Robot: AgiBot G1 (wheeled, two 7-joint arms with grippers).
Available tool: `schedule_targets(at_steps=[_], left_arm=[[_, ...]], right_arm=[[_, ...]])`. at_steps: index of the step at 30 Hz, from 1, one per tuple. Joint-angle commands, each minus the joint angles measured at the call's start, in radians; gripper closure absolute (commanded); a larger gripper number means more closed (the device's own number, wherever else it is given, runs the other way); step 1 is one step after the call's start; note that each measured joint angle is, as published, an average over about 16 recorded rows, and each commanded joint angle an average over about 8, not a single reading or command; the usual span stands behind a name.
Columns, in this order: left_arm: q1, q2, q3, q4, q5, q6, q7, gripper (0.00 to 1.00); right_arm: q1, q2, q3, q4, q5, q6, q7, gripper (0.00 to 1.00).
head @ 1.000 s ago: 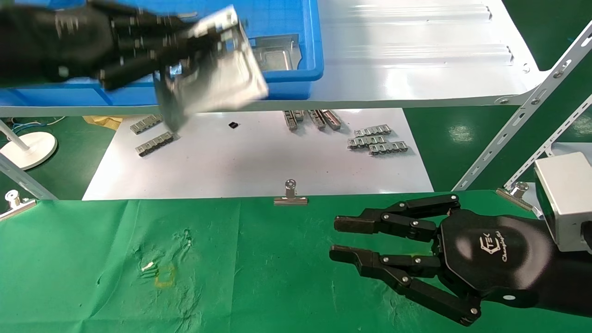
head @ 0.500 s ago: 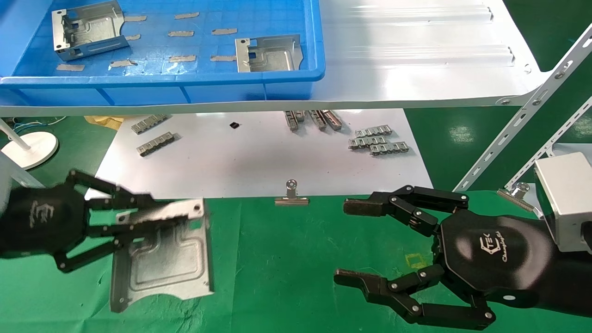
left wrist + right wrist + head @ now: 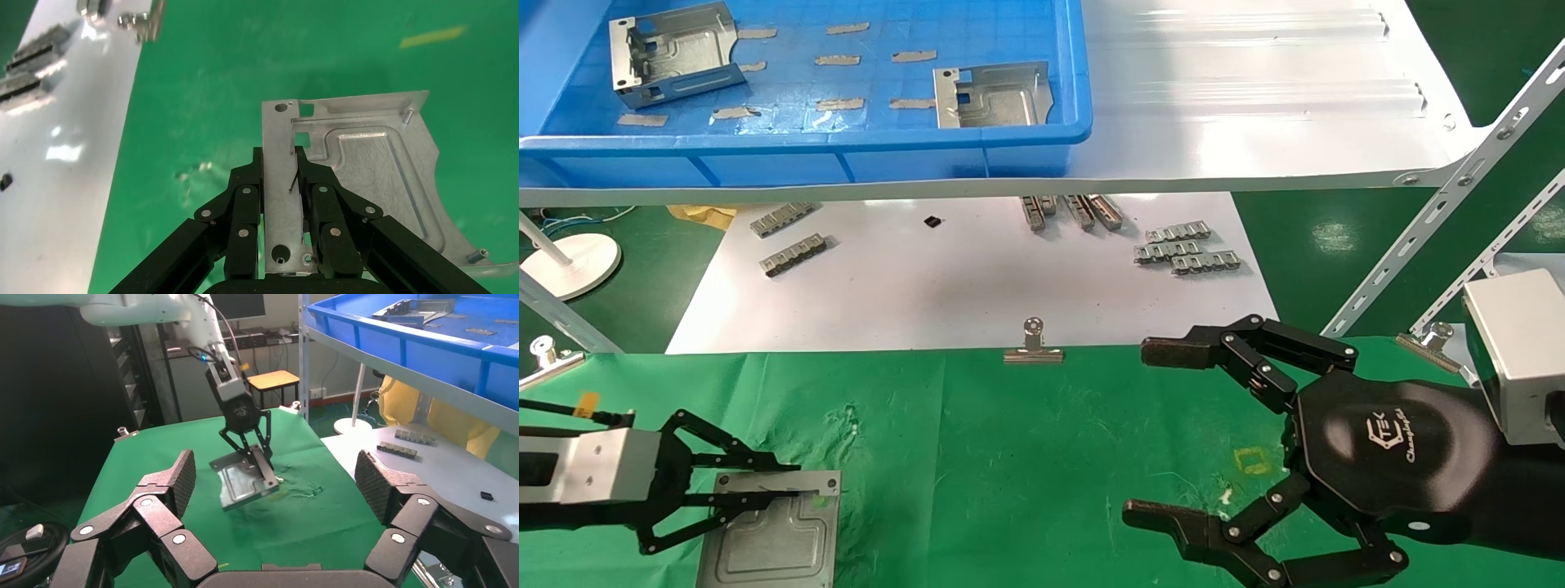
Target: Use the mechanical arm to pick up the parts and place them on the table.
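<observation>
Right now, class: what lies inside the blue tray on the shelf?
Two silver brackets lie inside the blue tray: one at its far left, one by the near right corner, among scattered tape strips. The tray's near wall hides part of the floor behind it.

Factory workshop, blue parts bin (image 3: 1042, 155), steel shelving (image 3: 1442, 229)

Shiny stamped-metal bracket (image 3: 768, 543), wrinkled matt green cloth table (image 3: 1026, 457) (woven-looking), glossy blue plastic bin (image 3: 862, 159)
</observation>
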Motion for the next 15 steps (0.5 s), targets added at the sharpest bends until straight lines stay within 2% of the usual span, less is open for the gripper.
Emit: schedule_targets(at_steps=[1,4,5,12,13,15], left_arm=[[-0.010,0.019,0.013,0.040,0.021,-0.005,0.036,1.00],[-0.019,0.046,0.017,0.103,0.029,-0.011,0.073,0.99],[-0.022,0.054,0.017,0.122,0.028,-0.014,0.084,0.93],[-0.038,0.111,0.018,0.244,0.036,-0.040,0.159,0.07],[-0.040,0.119,0.022,0.256,0.042,-0.041,0.169,0.00],[-0.046,0.132,0.030,0.276,0.056,-0.039,0.188,0.00]], right_arm=[[0.000,0.000,0.000,0.000,0.000,0.000,0.000,0.00],[0.000,0.000,0.000,0.000,0.000,0.000,0.000,0.00],[0.000,0.000,0.000,0.000,0.000,0.000,0.000,0.00],[0.000,0.000,0.000,0.000,0.000,0.000,0.000,0.00],[0.000,0.000,0.000,0.000,0.000,0.000,0.000,0.00],[0.000,0.000,0.000,0.000,0.000,0.000,0.000,0.00]])
